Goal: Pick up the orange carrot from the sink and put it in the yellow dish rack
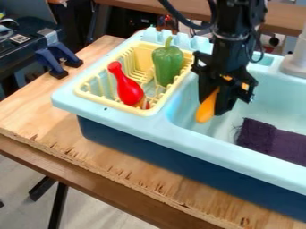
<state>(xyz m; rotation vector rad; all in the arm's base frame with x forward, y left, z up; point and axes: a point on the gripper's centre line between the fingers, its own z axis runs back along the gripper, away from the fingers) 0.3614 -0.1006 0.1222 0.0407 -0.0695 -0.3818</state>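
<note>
- The black gripper hangs over the rack side of the sink basin, and its jaws are closed around an orange toy, held apart by its thickness.
- The dark jaws cover part of the orange toy, and its upper end is hard to make out; small orange patches show higher up among the gripper's parts, and whether they belong to the toy cannot be told.
- The toy's long axis is steep and slightly tilted: from between the jaws it runs down and to the view's left, its rounded lower end pointing toward the near rim of the pale blue sink.
- Left of the jaws in the view, just across the divider, sits the yellow rack. The green pepper stands in its side nearer the jaws, stem up; the red toy leans in the farther side, narrow end up, its base partly behind the rack's rim.
- Below and right of the jaws, the dark purple cloth lies in the basin, cut off by the view's right edge.
- The basin wall is near the jaws on the rack side; more room opens to their right, toward the faucet, also cut off.
- Well beyond the rack, blue clamps sit at the edge of the wooden table.
</note>
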